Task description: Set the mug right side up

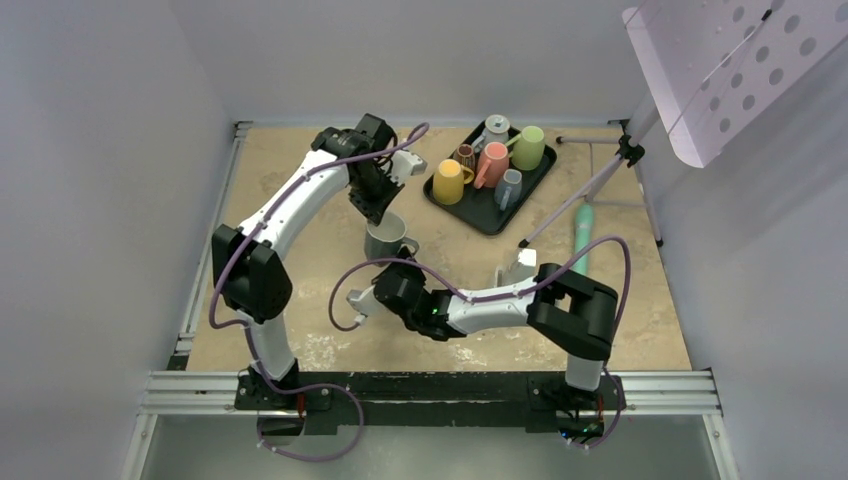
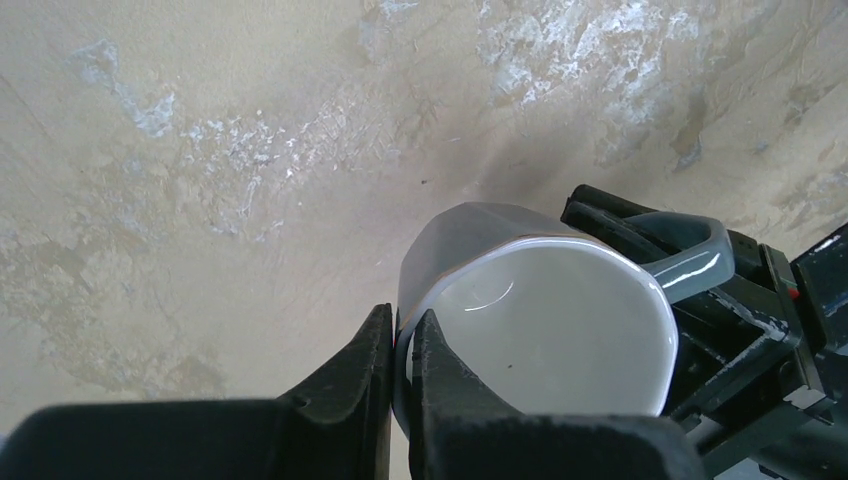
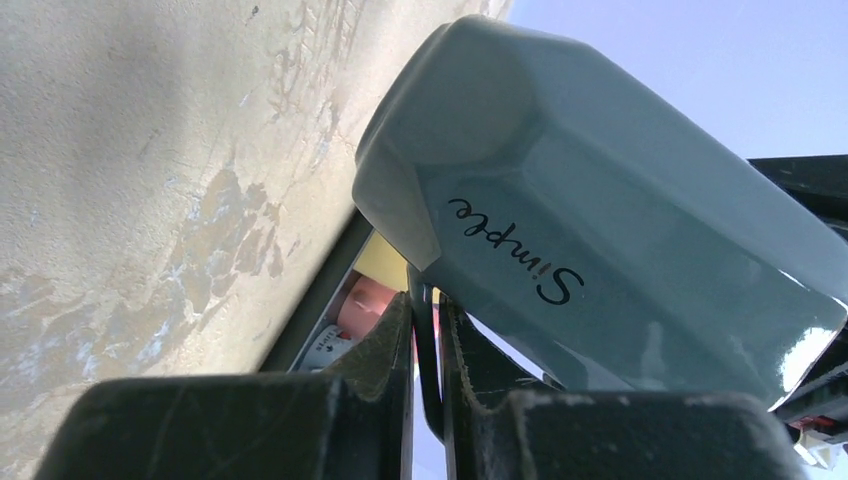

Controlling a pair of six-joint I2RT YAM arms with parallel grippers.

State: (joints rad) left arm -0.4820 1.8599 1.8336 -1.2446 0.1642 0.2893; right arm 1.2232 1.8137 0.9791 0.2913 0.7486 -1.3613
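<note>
Grey mug [image 1: 383, 240] sat near the middle of the table [image 1: 645, 300], mouth up; left wrist view looked straight into its white inside [image 2: 560, 340]; right wrist view showed the outer wall with "Simple" written on it [image 3: 600, 200]; couldn't tell whether the base was touching the table or just off it.

Left gripper [image 2: 400, 345] came down from above; jaws narrow, pinching the mug's rim wall, one finger [image 2: 350, 380] outside and the other inside; overhead it was directly over the mug [image 1: 376, 207].

Right gripper [image 3: 425, 325] reached in low from the near side; jaws almost together, clamped on a thin dark curved strip, with the mug body just above them; left wrist view showed the same gripper's black fingers [image 2: 745, 310] either side of the glossy grey handle [image 2: 690, 255], so it was gripping the handle; overhead its wrist sat just in front of the mug [image 1: 398, 288].

Black tray [image 1: 487, 217] lay further back and to the right, well apart from the mug; it carried a yellow cup [image 1: 450, 182], a pink cup [image 1: 492, 165], a green cup [image 1: 528, 147] and a few smaller ones.
</note>
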